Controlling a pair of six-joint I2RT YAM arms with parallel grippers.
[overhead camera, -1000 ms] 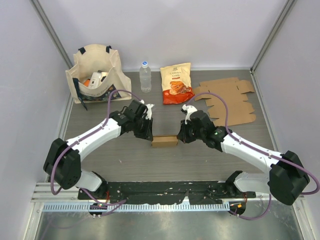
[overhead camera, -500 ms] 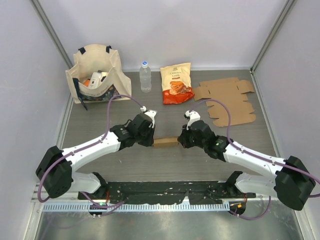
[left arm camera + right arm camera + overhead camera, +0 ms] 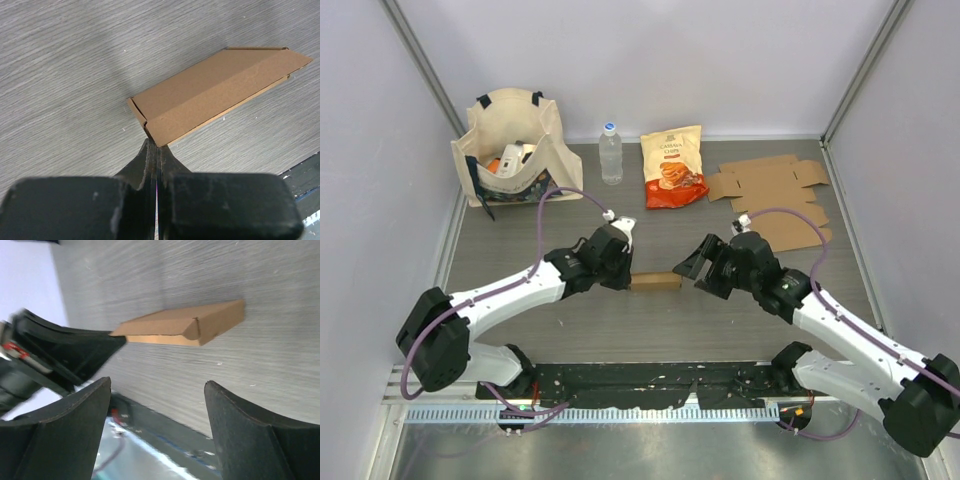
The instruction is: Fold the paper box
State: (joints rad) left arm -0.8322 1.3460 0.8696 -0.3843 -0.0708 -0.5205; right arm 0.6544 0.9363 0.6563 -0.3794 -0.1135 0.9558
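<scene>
Paper box: the folded brown paper box (image 3: 653, 282) is held up, closed and slim, above the grey wood-grain surface (image 3: 570, 325), mid-way between the two arms, with its long side running left to right.
Left gripper: the left gripper (image 3: 154, 145) has its jaws pressed together, and their tips meet the near left corner of the box. A thin cardboard edge is caught between them.
Right gripper: the right gripper (image 3: 698, 272) has its jaws spread wide. It sits just beside the right end of the box, faces it and is clear of the cardboard.
Right wrist view: the box's right end shows a tucked flap, and the left arm's dark fingers reach its far end.
Back left: a cream tote bag (image 3: 510, 150) stands open with items inside.
Back middle: a clear water bottle (image 3: 611, 153) stands upright beside an orange snack bag (image 3: 673, 167).
Back right: an unfolded cardboard blank (image 3: 775, 200) lies flat, well apart from the box.
</scene>
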